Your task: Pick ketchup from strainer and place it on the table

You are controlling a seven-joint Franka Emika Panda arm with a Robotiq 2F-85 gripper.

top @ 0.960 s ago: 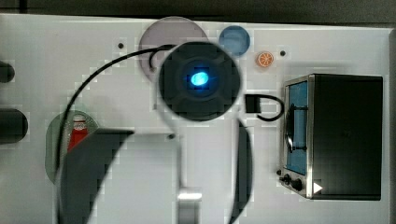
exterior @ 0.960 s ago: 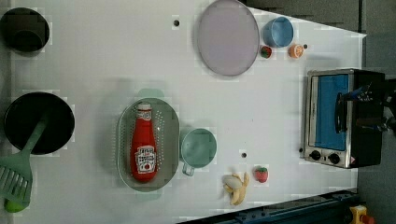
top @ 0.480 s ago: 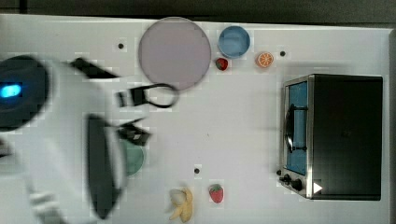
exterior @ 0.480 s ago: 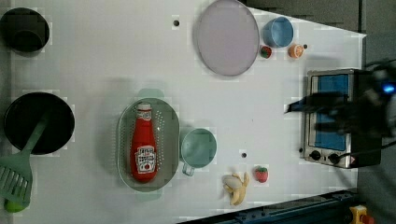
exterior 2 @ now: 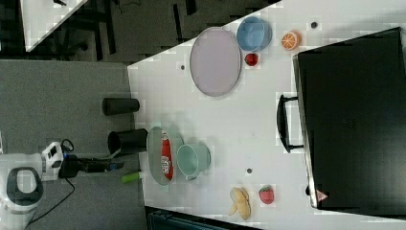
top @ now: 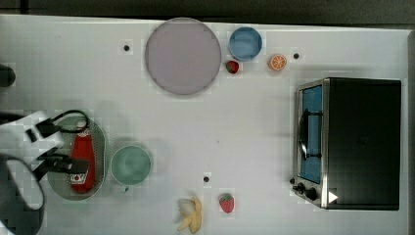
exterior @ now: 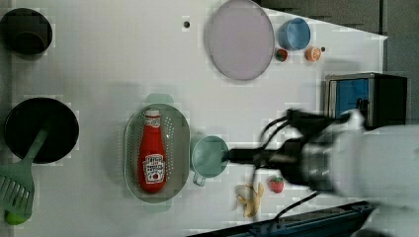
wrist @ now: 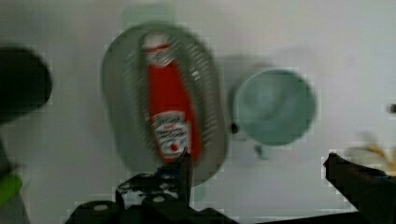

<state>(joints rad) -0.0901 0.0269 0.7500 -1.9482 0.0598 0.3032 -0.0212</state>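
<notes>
We see the ketchup (exterior: 152,152) lying flat in the strainer (exterior: 179,148), end effector (wrist: 257,163) spread wide above it; we judge it light, smooth plastic, best gripped across the mid-body.

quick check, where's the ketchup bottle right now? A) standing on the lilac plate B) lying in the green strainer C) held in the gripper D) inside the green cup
B: the ketchup lies flat inside the strainer with its white cap toward the left view's top, beside the green cup, and the gripper is open with nothing between its fingers.
</notes>
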